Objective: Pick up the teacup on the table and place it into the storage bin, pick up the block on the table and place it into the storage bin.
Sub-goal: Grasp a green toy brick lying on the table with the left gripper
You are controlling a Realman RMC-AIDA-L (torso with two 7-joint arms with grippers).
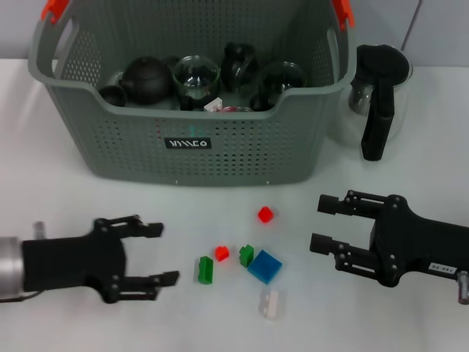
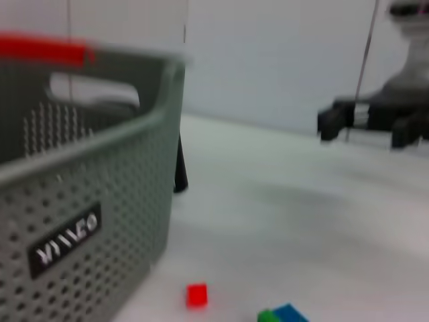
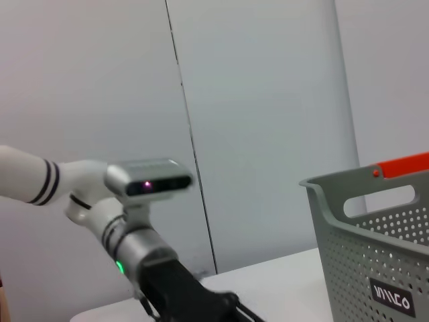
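Head view: blocks btwn grippers.

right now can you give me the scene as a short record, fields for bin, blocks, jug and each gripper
bin: grey perforated storage bin at the table's far side, holding a dark teapot, dark cups and glass pieces
blocks: loose on the table in front of the bin: red block, small red block, two green blocks, blue block, white block
jug: glass jug with a black handle, right of the bin
left gripper: open, empty, left of the blocks
right gripper: open, empty, right of the blocks
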